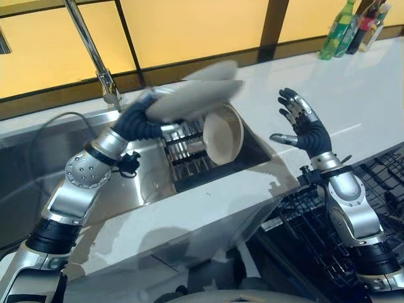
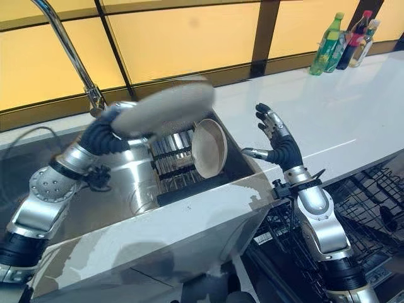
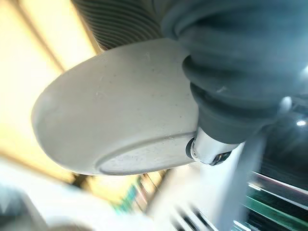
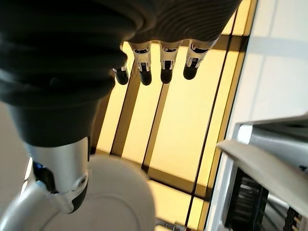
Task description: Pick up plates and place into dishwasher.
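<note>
A: Plates, count?
B: Two. One grey plate (image 1: 192,96) up in the air above the sink (image 1: 136,180), gripped at its rim by the left hand (image 1: 140,117), blurred, tilted, its far edge reaching over the rack. The left wrist view shows its underside (image 3: 120,110) pressed against the hand's dark cover with the thumb clamped on the rim. A second plate (image 1: 222,134) stands on edge in the dish rack (image 1: 186,151) inside the sink, leaning at the rack's right end.

A: Right hand?
B: Right hand (image 1: 304,126) raised over the counter (image 1: 353,95) just right of the sink, fingers spread wide and straight, thumb out toward the sink, holding nothing. Its wrist view shows the fingertips (image 4: 166,74) straight in a row.

A: Edges and room?
B: The sink's right wall sits close beside the standing plate. The held plate is well above the rack, apart from the standing one. The tap (image 1: 95,60) rises at the sink's back edge, just behind the left hand. Right of the sink the counter is bare up to three bottles (image 1: 353,25) at the far corner. Below the counter's front edge, right of the sink, the dark wire dishwasher basket (image 1: 328,221) lies pulled out, under the right arm.
</note>
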Robot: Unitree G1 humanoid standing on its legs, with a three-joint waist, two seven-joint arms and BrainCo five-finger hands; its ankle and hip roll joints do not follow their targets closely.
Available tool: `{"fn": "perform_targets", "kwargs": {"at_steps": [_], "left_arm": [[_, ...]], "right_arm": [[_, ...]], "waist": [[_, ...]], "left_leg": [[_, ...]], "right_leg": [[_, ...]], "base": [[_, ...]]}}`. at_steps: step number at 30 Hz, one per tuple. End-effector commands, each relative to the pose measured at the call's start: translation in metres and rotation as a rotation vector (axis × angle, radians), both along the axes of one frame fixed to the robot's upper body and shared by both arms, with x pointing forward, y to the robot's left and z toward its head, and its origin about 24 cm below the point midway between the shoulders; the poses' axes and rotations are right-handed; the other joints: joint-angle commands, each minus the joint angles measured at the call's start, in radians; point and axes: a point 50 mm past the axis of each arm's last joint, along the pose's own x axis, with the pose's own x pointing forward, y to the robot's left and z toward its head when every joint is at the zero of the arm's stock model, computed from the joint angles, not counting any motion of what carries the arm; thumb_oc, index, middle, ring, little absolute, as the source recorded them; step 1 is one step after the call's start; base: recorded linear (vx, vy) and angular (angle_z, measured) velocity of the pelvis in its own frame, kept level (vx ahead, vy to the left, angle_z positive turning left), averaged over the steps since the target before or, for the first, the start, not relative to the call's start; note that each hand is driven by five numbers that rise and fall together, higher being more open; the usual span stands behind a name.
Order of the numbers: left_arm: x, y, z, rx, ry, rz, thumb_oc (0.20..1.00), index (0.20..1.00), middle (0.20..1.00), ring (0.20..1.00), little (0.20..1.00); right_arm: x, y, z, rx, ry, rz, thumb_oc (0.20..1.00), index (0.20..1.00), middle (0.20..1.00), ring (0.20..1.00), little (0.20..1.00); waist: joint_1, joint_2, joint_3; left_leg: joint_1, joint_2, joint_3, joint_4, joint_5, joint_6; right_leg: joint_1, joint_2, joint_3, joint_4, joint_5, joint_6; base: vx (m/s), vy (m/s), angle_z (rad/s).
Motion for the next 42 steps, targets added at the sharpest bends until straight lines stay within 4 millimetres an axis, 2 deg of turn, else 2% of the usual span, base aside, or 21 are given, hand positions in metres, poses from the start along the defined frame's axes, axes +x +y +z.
{"fn": "perform_targets", "kwargs": {"at_steps": [1,11,13,19,27,33,39,42], "left_arm": [[-0.004,-0.018,0.015,-0.024,0.046,-0.219,0.200,0.200,0.200,0.200,0.200],[-0.009,-0.014,0.024,0.019,0.080,-0.271,0.200,0.200,0.200,0.200,0.200],[-0.009,-0.015,0.024,0.029,0.088,-0.283,0.200,0.200,0.200,0.200,0.200],[-0.006,-0.017,0.029,0.037,0.094,-0.314,0.200,0.200,0.200,0.200,0.200],[-0.006,-0.025,0.026,0.037,0.119,-0.345,0.200,0.200,0.200,0.200,0.200],[-0.004,-0.032,0.022,0.025,0.147,-0.367,0.200,0.200,0.200,0.200,0.200],[-0.002,-0.030,0.017,0.008,0.163,-0.359,0.200,0.200,0.200,0.200,0.200],[-0.002,-0.031,0.015,-0.004,0.168,-0.354,0.200,0.200,0.200,0.200,0.200]], "right_arm": [[-0.005,0.014,0.043,-0.080,-0.206,0.129,1.000,1.000,1.000,1.000,1.000],[-0.008,0.019,0.050,-0.147,-0.180,0.261,1.000,1.000,1.000,1.000,1.000],[-0.010,0.026,0.051,-0.162,-0.155,0.358,1.000,1.000,1.000,1.000,1.000],[-0.023,0.058,0.042,-0.221,0.002,0.843,1.000,1.000,1.000,1.000,1.000],[-0.026,0.081,0.043,-0.101,0.022,1.052,1.000,1.000,1.000,1.000,1.000],[-0.028,0.096,0.044,-0.060,-0.011,1.094,1.000,1.000,1.000,1.000,1.000],[-0.027,0.097,0.053,0.090,-0.092,1.050,1.000,1.000,1.000,1.000,1.000],[-0.027,0.099,0.051,0.139,-0.101,1.008,1.000,1.000,1.000,1.000,1.000]], "waist": [[0.009,0.016,-0.037],[0.006,0.019,-0.064],[0.007,0.018,-0.067],[0.019,0.008,-0.080],[0.038,0.002,-0.092],[0.049,0.005,-0.103],[0.055,0.009,-0.109],[0.054,0.013,-0.111]], "left_leg": [[-0.050,0.003,-0.070,0.001,0.004,0.028],[-0.045,0.013,-0.064,0.001,0.003,0.013],[-0.047,0.014,-0.065,0.001,0.005,0.012],[-0.051,0.017,-0.070,0.001,0.010,0.006],[-0.053,0.017,-0.078,0.001,0.012,0.005],[-0.054,0.017,-0.081,0.001,0.011,0.008],[-0.052,0.014,-0.077,0.001,0.007,0.013],[-0.051,0.013,-0.075,0.001,0.005,0.016]], "right_leg": [[0.054,-0.012,-0.049,0.096,-0.120,0.042],[0.083,-0.009,-0.048,0.050,-0.110,0.039],[0.086,-0.009,-0.049,0.044,-0.109,0.038],[0.099,-0.011,-0.055,0.027,-0.107,0.036],[0.109,-0.011,-0.062,0.015,-0.105,0.033],[0.114,-0.014,-0.069,0.009,-0.106,0.032],[0.116,-0.018,-0.075,0.009,-0.107,0.032],[0.115,-0.021,-0.074,0.010,-0.107,0.033]], "base": [[-0.04,-0.041,-0.01],[-0.01,-0.011,0.00],[0.00,0.000,0.00],[0.00,0.000,0.00],[0.00,0.000,0.00],[0.00,0.000,0.00],[0.00,0.000,0.00],[0.00,0.000,0.00]]}}
